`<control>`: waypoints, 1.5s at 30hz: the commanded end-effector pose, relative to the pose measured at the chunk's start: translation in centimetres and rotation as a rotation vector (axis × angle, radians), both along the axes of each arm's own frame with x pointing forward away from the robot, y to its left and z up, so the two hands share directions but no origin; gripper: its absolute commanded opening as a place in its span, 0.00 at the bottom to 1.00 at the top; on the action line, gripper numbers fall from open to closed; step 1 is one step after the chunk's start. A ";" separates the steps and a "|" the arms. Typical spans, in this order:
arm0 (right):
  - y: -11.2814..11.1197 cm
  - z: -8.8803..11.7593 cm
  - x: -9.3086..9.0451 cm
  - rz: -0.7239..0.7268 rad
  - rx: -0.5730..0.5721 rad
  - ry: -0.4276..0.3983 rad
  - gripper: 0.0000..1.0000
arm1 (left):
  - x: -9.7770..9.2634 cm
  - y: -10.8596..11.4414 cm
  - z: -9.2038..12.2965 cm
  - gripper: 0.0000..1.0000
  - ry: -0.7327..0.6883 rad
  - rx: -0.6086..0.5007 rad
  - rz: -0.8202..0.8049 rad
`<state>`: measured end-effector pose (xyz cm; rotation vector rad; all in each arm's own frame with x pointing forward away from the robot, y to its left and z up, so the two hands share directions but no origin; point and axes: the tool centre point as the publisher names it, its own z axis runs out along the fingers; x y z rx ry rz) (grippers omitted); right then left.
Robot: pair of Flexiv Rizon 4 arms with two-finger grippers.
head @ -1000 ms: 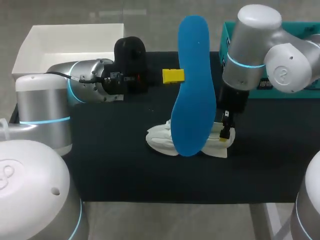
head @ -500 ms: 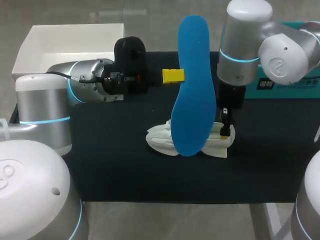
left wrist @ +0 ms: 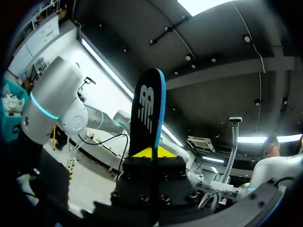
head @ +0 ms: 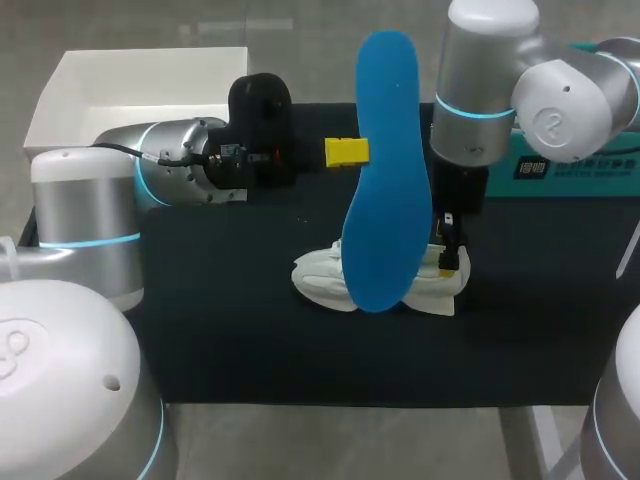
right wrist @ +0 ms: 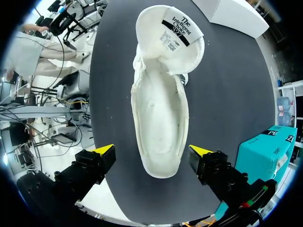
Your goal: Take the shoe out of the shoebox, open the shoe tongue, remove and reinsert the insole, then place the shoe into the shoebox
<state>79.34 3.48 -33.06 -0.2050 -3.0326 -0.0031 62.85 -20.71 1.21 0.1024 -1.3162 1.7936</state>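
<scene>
Left claw (head: 352,152) pinching blue insole (head: 388,200) upright, frame center; right claw (right wrist: 152,152) spread over white shoe (right wrist: 161,118) on counter (head: 230,330).

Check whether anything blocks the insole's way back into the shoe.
Nothing lies in the shoe: its tongue is folded back and the inside bare. Only the open right gripper stands over the heel, a finger on each side. The left gripper holds the insole upright.

White shoe (right wrist: 161,123) lying flat, tongue (right wrist: 176,35) folded open, blue insole (head: 385,180) held upright
</scene>
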 end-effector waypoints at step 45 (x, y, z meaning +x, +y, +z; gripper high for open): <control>3.9 -2.5 6.2 0.055 -0.027 -0.118 1.00 | -0.1 -0.1 -0.1 0.00 0.000 -0.002 0.001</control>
